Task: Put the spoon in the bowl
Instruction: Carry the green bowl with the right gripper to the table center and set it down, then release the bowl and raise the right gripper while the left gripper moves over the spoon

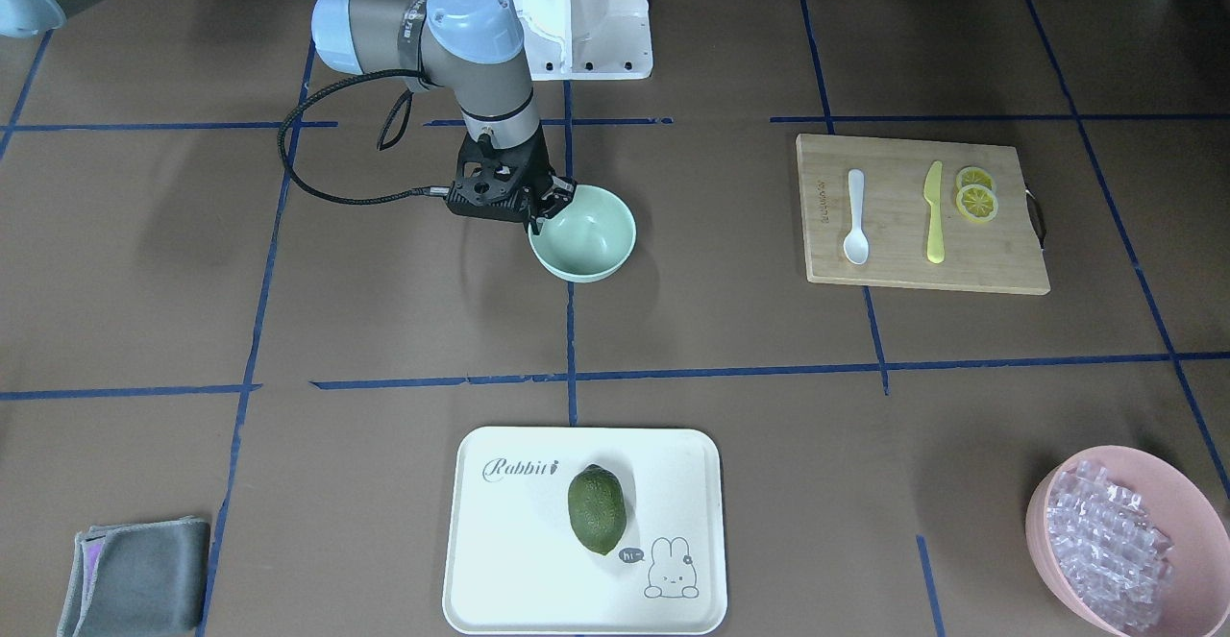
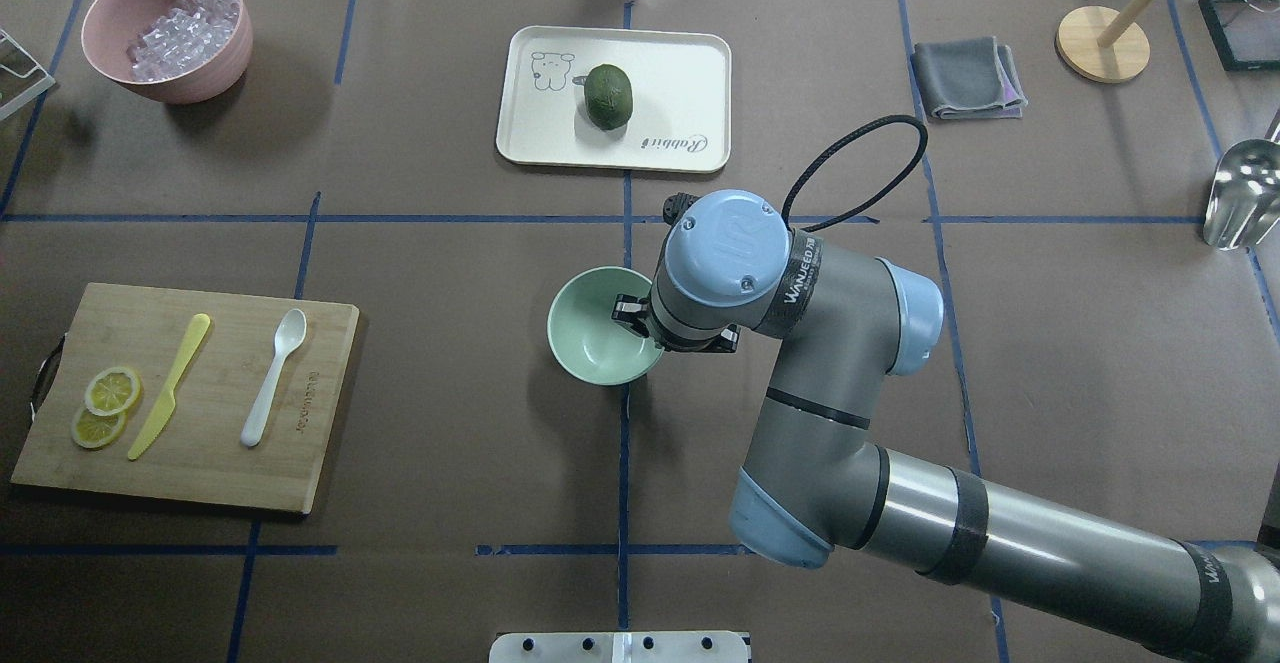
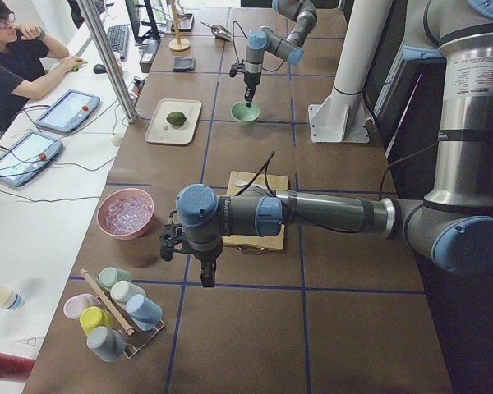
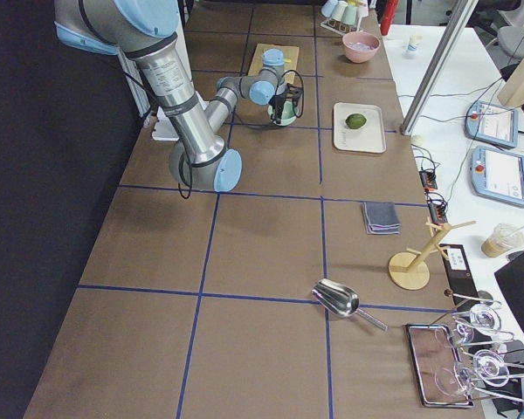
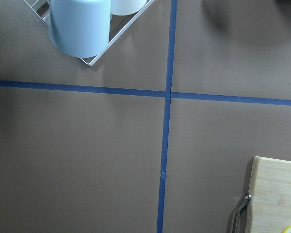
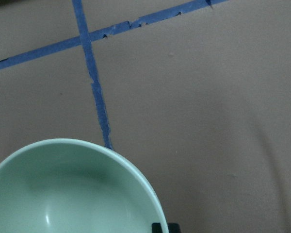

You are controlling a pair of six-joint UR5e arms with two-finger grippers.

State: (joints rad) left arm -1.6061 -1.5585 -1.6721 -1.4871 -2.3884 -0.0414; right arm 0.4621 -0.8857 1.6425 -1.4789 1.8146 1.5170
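The white spoon [image 1: 855, 217] lies on the wooden cutting board [image 1: 913, 267], scoop toward the front; the overhead view [image 2: 272, 375] shows it too. The mint-green bowl [image 1: 591, 233] stands empty at the table's middle on a blue tape line. My right gripper [image 1: 546, 214] is at the bowl's rim, one finger inside and one outside, and looks shut on it. The right wrist view shows the bowl [image 6: 63, 194] close below. My left gripper [image 3: 181, 246] hangs over bare table beyond the board's end, far from the spoon. I cannot tell whether it is open or shut.
A yellow knife [image 1: 934, 212] and lemon slices [image 1: 976, 197] share the board. A white tray [image 1: 500, 570] holds a green fruit [image 1: 596, 509]. A pink bowl [image 1: 1043, 541] of clear cubes and a grey cloth [image 1: 135, 575] sit at the front corners. A cup rack [image 3: 115, 316] stands near my left gripper.
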